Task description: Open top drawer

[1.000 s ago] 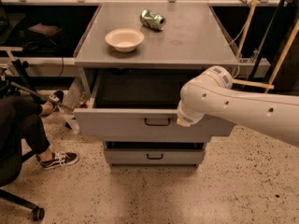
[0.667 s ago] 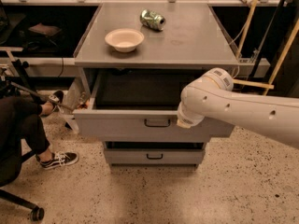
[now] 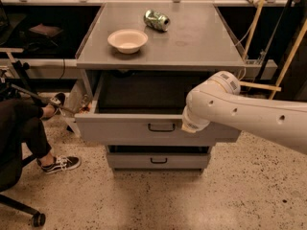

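Observation:
The top drawer [image 3: 124, 128] is a wide grey drawer with a flat front and a small black bar handle [image 3: 161, 127] at its centre. It stands pulled well out from under the grey cabinet top [image 3: 192, 42], and its dark inside shows. My white arm reaches in from the right. My gripper [image 3: 188, 126] is at the drawer's front, just right of the handle, mostly hidden behind the arm's wrist.
A white bowl [image 3: 127, 40] and a crushed green can [image 3: 157, 20] lie on the cabinet top. A lower grey drawer [image 3: 158, 160] is slightly out. A seated person's leg and shoe [image 3: 60, 164] are at the left, with a chair wheel [image 3: 37, 219].
The view and arm have barely moved; the drawer stays pulled out as before.

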Controlling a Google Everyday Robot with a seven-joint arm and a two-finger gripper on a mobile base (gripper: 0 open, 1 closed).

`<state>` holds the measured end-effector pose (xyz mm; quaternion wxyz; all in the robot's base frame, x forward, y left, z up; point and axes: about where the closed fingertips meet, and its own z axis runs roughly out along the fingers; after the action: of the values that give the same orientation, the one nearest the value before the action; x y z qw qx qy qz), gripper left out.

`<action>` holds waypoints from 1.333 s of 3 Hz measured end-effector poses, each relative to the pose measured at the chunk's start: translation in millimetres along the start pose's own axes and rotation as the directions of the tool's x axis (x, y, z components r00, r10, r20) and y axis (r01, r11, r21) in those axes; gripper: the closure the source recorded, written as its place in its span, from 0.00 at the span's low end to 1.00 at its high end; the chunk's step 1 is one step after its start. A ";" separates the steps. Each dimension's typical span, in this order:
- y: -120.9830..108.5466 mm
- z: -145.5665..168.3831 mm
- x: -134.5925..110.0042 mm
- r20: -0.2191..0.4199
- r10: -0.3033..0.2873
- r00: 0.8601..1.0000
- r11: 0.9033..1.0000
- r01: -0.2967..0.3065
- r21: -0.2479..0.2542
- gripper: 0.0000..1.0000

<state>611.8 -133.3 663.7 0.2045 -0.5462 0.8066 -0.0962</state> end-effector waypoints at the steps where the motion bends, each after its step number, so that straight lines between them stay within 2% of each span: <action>1: -0.4 -1.4 -0.5 0.000 0.000 1.000 1.000 0.000 0.000 1.00; 4: 9.7 -5.1 3.9 0.001 0.017 1.000 1.000 -0.017 0.002 1.00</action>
<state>600.2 -133.6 663.7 0.2062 -0.5393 0.8110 -0.0948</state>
